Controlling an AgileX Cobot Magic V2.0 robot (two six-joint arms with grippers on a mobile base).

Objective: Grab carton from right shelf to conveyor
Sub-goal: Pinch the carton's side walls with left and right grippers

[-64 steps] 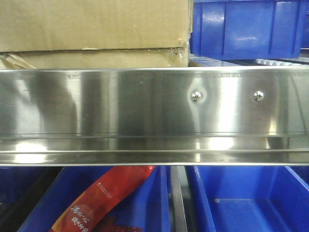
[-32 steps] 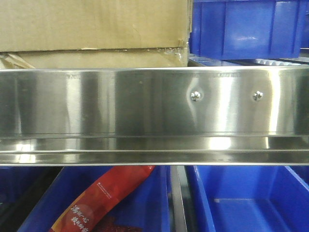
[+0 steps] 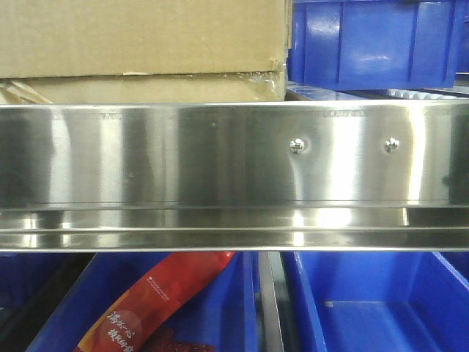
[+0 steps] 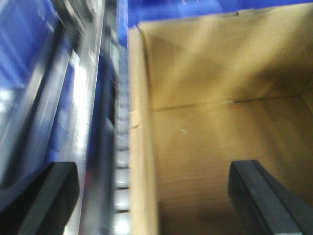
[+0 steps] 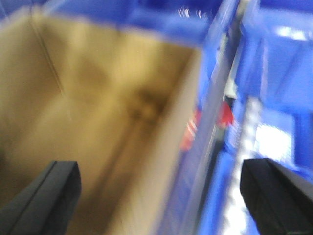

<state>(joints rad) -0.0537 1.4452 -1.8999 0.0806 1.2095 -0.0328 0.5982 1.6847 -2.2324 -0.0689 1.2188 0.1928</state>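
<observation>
The brown carton (image 3: 139,37) rests on the shelf behind its steel front rail (image 3: 220,154), at the upper left of the front view. From the left wrist view I look into the carton (image 4: 220,122), whose top is open. My left gripper (image 4: 151,196) is open, with one finger on either side of the carton's left wall (image 4: 139,147). In the blurred right wrist view my right gripper (image 5: 164,196) is open too. It straddles the right wall of the carton (image 5: 88,98). I cannot tell whether any finger touches cardboard. The conveyor is out of view.
A blue bin (image 3: 366,44) stands farther back, to the right of the carton. Below the rail are more blue bins (image 3: 381,308), one with a red packet (image 3: 161,301). Shelf rollers (image 4: 122,171) run along the carton's left side. Blue bins (image 5: 279,73) stand farther off to its right.
Only the reflections on the steel rail have shifted sideways. The carton and the bins stay where they were in the front view.
</observation>
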